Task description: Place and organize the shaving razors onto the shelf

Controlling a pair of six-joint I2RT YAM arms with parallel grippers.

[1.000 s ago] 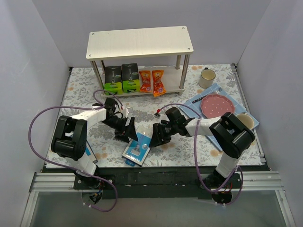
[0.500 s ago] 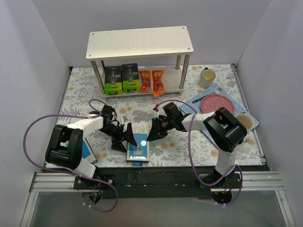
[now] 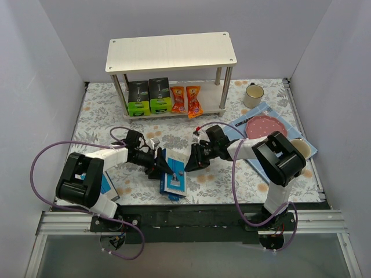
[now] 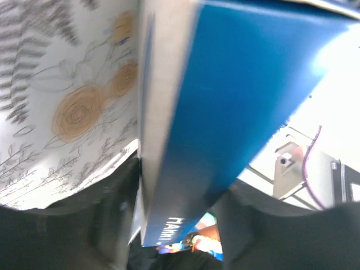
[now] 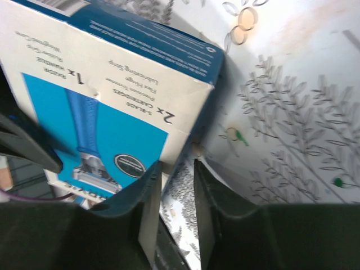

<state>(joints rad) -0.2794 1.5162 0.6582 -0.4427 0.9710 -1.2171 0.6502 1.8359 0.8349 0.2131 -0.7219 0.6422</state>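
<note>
The floral worktop [image 3: 98, 116] carries the shelf [image 3: 171, 51] at its far side. On the shelf's lower board two black boxes with lime-green ends [image 3: 139, 96] stand side by side, with two orange packets [image 3: 178, 99] just to their right. Near the front edge, a blue-and-white box [image 3: 175, 178] sits tilted between both arms. The left tool [image 3: 159, 166] is clamped on its edge. The right tool [image 3: 190, 163] has its fingers narrowly apart at the box's corner; I cannot tell whether it grips.
</note>
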